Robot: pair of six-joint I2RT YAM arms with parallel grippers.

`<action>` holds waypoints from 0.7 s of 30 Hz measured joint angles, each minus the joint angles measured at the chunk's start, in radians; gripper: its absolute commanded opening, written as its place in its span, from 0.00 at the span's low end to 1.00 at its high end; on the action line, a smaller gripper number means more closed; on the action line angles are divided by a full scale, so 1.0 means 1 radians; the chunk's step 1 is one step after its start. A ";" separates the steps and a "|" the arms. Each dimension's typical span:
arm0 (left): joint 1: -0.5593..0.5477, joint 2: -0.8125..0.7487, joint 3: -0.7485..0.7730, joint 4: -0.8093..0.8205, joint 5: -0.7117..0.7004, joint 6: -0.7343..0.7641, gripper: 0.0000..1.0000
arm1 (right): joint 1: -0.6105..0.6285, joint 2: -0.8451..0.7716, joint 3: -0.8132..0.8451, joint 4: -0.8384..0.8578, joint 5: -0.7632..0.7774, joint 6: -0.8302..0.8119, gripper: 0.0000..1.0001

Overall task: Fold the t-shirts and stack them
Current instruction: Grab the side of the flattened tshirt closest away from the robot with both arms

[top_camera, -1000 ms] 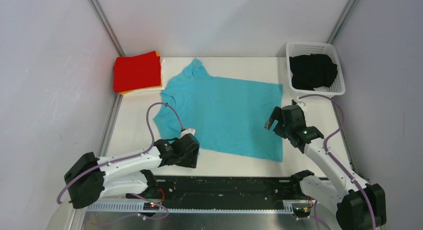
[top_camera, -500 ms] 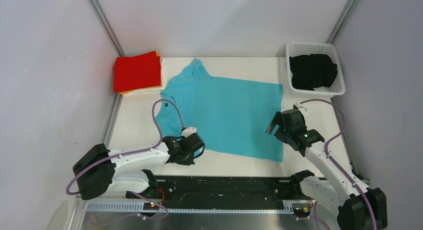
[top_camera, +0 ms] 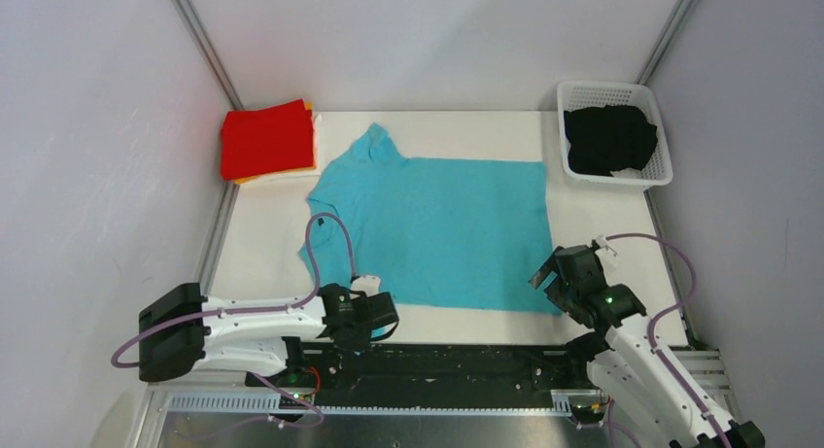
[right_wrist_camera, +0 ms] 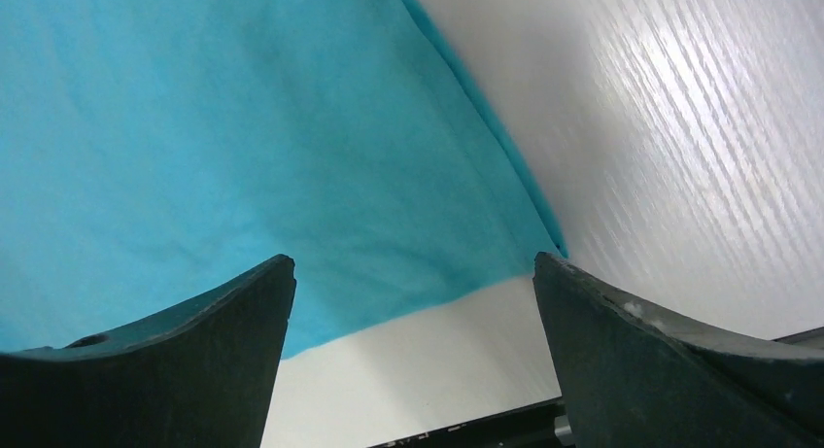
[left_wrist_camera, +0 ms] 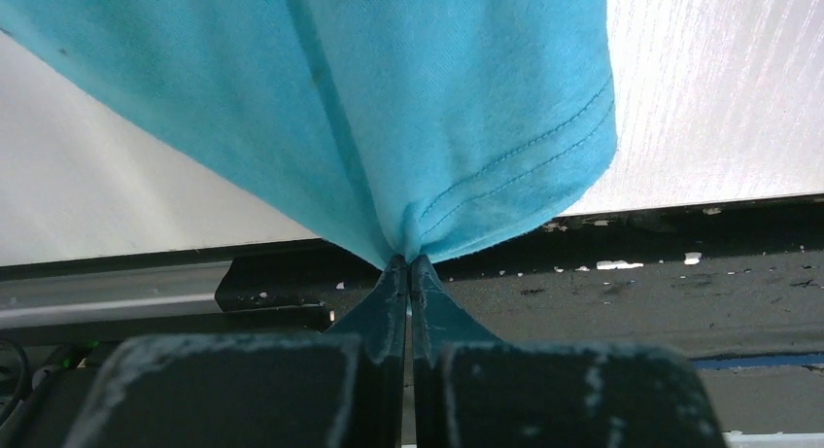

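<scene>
The left gripper [left_wrist_camera: 408,265] has pinched the soft turquoise-blue t-shirt [top_camera: 437,224] and pulled it nearer and straighter. The right gripper [top_camera: 550,276] moved to its near corner.

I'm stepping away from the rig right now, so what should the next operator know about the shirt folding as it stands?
Left tool: shut on a stitched edge at the near-left of the turquoise shirt.
Right tool: open over that shirt's near-right corner, holding nothing.
Done: red shirt lies folded on top of the far-left pile.
Left: fold the turquoise shirt, now spread flat, and stack it. Then do the black shirt, bunched in the basket.
</scene>
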 measured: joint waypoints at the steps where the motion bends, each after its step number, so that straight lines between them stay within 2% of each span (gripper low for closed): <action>1: -0.001 0.001 0.000 -0.002 -0.003 -0.008 0.00 | 0.006 -0.021 -0.013 -0.006 0.005 0.020 0.94; 8: -0.005 0.001 0.004 -0.009 -0.009 -0.026 0.00 | 0.023 -0.092 -0.130 -0.018 0.022 0.145 0.83; 14: -0.010 -0.080 0.014 -0.056 -0.019 -0.031 0.00 | 0.026 -0.107 -0.144 0.006 0.046 0.189 0.76; 18: -0.011 -0.117 0.025 -0.090 -0.050 -0.053 0.00 | 0.026 -0.069 -0.148 0.050 0.047 0.194 0.61; 21: -0.011 -0.130 0.028 -0.124 -0.076 -0.069 0.00 | 0.026 -0.035 -0.150 0.081 0.040 0.192 0.36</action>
